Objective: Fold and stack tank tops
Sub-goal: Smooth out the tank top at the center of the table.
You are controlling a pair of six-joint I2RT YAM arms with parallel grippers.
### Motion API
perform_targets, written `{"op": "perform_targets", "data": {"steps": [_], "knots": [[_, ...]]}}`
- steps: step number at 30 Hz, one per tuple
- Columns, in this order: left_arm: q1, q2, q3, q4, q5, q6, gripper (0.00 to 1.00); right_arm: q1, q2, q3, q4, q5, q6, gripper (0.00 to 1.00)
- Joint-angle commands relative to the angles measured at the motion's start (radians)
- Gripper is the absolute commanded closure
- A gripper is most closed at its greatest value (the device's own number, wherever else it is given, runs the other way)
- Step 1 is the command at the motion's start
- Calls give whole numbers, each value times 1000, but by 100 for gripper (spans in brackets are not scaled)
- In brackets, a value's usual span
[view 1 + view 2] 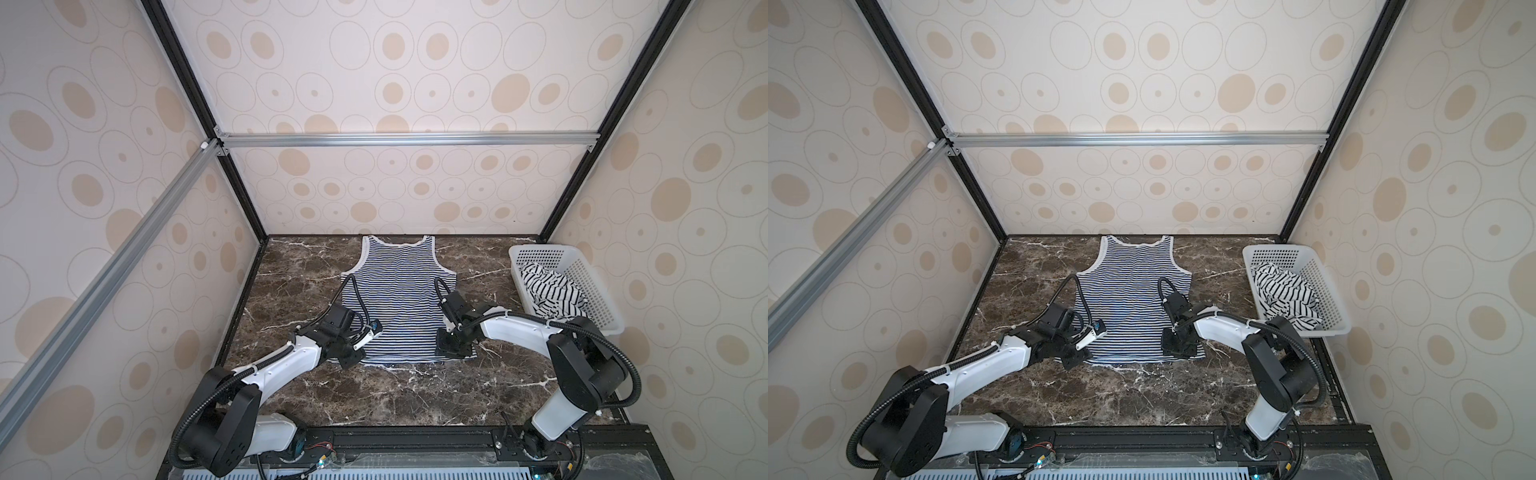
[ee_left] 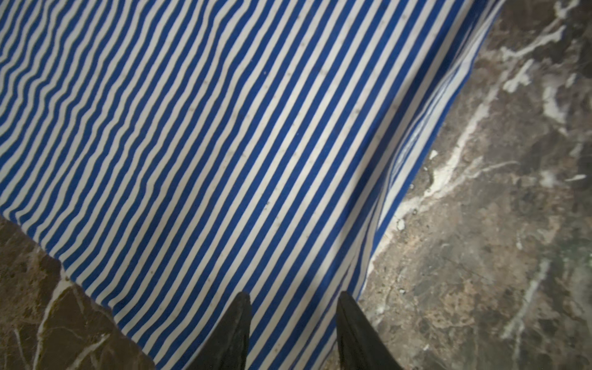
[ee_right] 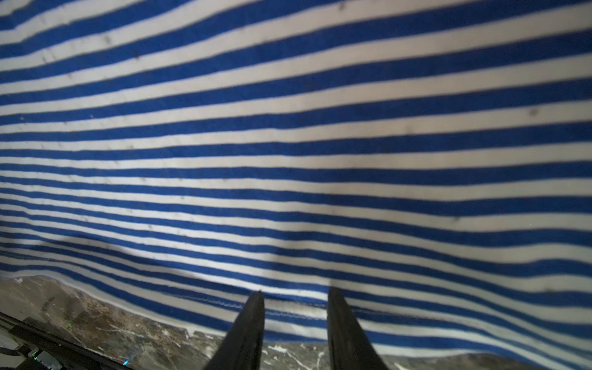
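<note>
Marble table [image 1: 374, 395]: the navy top [image 1: 395, 282] lies flat at its centre. The left gripper [image 2: 293, 296], jaws partly apart, sits over the near left hem corner. The right gripper [image 3: 293, 291], likewise parted, has its tips on the near right hem. The black-striped top [image 1: 552, 291] lies crumpled in the basket [image 1: 594, 282].

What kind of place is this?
Probably a robot practice booth, not a house: silver metal bars frame spotty beige wallpaper panels, and two white-and-black robot arms reach over a fine-striped navy-and-white tank top on a brown marble-look tabletop.
</note>
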Motion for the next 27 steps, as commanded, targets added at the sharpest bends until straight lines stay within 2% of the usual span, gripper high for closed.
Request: {"op": "perform_targets", "data": {"steps": [1, 11, 14, 19, 22, 27], "knots": [[-11, -20, -21, -33, -1, 4, 55, 12, -29, -11, -37, 3, 25, 64], [-13, -7, -47, 0, -85, 17, 55, 14, -16, 48, -99, 9, 52, 65], [-13, -62, -38, 22, -115, 6, 55, 14, 17, 84, -107, 7, 76, 65], [-13, -136, -21, 118, -122, -28, 39, 14, 49, 124, -81, -1, 128, 65], [-11, -74, 16, 182, -165, -33, 38, 18, 53, 134, -46, -9, 165, 65], [10, 123, 127, 273, -203, -25, 37, 65, 89, 185, -30, 6, 185, 65]]}}
